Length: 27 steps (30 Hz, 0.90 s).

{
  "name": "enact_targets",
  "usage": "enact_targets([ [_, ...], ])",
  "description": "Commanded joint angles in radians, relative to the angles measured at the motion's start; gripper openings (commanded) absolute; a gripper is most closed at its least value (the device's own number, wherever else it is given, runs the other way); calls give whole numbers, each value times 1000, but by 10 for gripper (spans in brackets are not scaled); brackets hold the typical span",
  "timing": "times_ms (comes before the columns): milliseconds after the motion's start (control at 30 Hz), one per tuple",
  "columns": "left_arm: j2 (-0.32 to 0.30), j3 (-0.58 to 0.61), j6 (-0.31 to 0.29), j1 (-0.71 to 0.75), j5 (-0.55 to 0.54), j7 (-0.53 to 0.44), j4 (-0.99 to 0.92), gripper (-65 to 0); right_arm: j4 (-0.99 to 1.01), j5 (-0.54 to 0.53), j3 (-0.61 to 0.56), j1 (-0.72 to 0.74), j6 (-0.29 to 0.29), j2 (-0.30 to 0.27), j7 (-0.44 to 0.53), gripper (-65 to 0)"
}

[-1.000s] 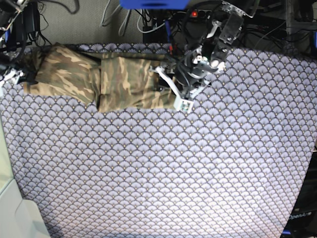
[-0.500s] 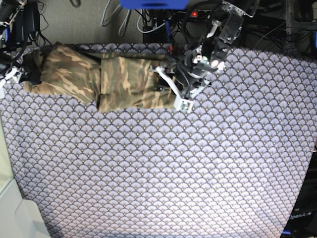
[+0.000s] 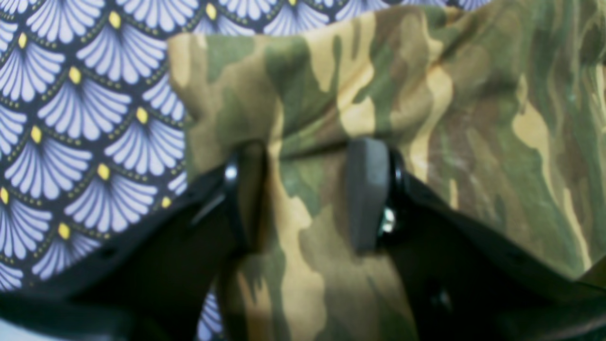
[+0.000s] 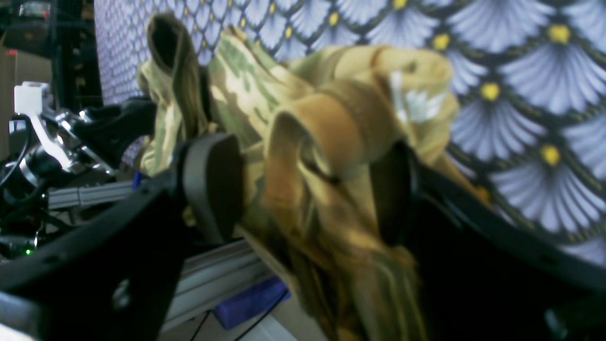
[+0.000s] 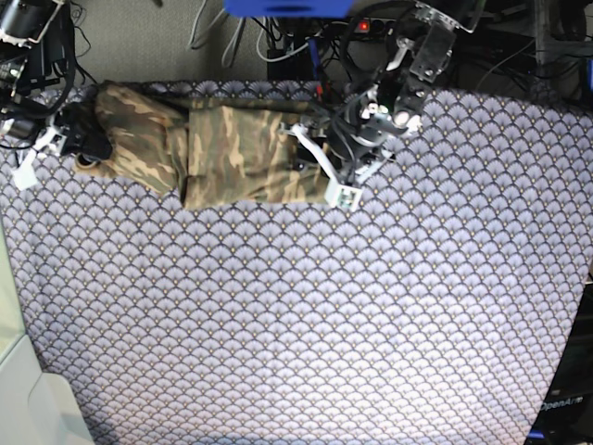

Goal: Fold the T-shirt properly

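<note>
The camouflage T-shirt [image 5: 241, 153] lies partly folded along the far left of the purple scallop table cloth [image 5: 324, 324]. My right gripper [image 5: 88, 148] is open around the shirt's left end. The right wrist view shows bunched cloth [image 4: 331, 118] between its fingers, lifted off the table cloth [image 4: 521, 71]. My left gripper [image 5: 324, 176] is at the shirt's right edge. In the left wrist view, camouflage cloth [image 3: 426, 94] runs between its fingers [image 3: 367, 189], and the jaws are part open.
Cables and a power strip [image 5: 371, 23] lie beyond the table's far edge. A blue object [image 5: 287, 7] is at the top. A white surface [image 5: 28, 399] is at the bottom left corner. The table's right edge curves inward [image 5: 579, 306].
My right gripper has moved right and slightly toward the table, carrying the shirt's left end inward, so the shirt is shorter on the left. My left gripper has not moved.
</note>
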State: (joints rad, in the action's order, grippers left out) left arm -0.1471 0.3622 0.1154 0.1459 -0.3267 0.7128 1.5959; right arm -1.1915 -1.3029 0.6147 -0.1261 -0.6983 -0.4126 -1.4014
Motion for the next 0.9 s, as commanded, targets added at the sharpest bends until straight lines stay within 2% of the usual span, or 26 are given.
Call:
enact_targets([
  [0,-7,-2,25,5,13,58,-10,-366,-17,-40,-8,6,0,-16,5,-211],
  [267,-6,-2,25,4,13,60,-10,-366,-17,-40,-105,-19,0,-16,5,-213],
  [367,-4,-4,25,4,13,58,-10,-366,-12,-40,-146,-22,0,-16,24,-244],
  [567,-4,-4,25,5,13,58,-10,-366,-9,-40,-187,-22,0,-16,55,-394],
  [767,-4,-4,25,7,13,58,-7,-366,-11,-39,-184,-13,0,-16,56,-613],
  [867,-3,-4,25,7,11,60,-1,-366,-17,-39,-183,-7,0,-22,66,-650],
])
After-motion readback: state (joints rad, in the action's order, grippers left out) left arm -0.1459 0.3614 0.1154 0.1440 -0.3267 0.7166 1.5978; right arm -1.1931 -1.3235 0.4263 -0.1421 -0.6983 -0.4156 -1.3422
